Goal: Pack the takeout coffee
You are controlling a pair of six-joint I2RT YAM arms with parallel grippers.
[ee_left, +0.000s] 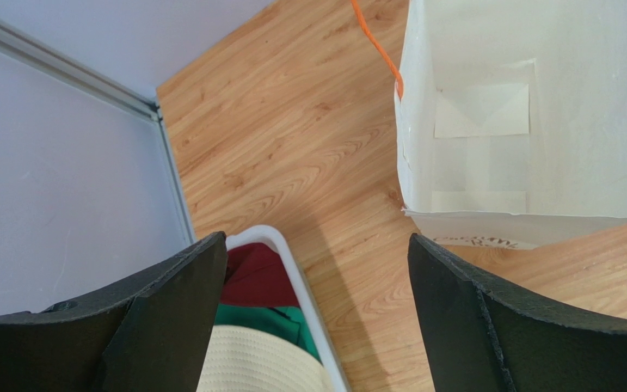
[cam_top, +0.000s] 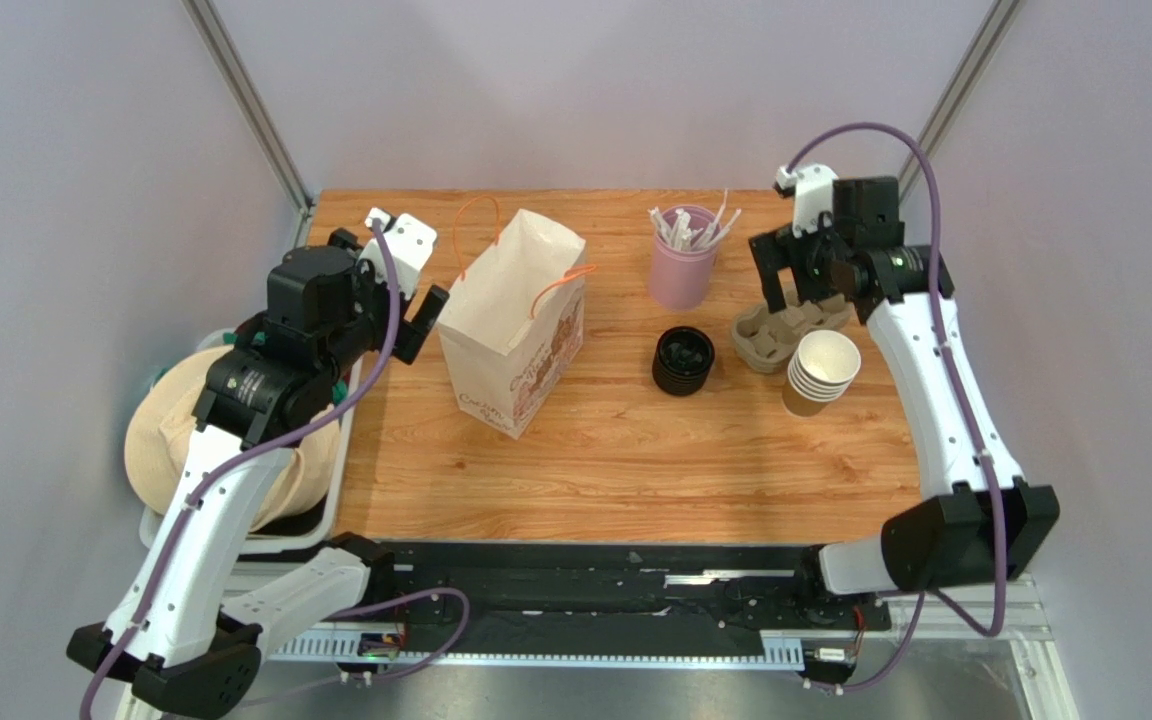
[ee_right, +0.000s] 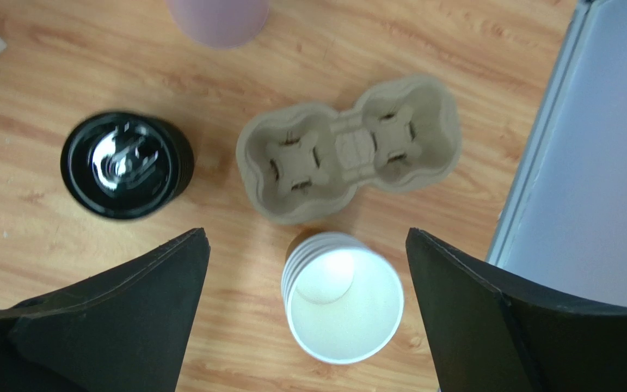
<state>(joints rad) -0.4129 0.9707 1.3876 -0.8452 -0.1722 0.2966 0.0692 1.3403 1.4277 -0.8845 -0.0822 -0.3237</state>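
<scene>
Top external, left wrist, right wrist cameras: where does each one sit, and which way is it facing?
Top external: above and behind the arm bases, facing down over the wooden table; both arms show.
Left wrist: on the left arm, facing down past its open left hand at the paper bag's open mouth and a white bin.
Right wrist: on the right arm, facing down past its open right hand at the black cup lids, cup carrier and stacked cups.
Shared: top and left wrist both see the bag.

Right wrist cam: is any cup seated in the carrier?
No, both wells of the carrier show bare bottoms, and the cup stack stands outside it.
</scene>
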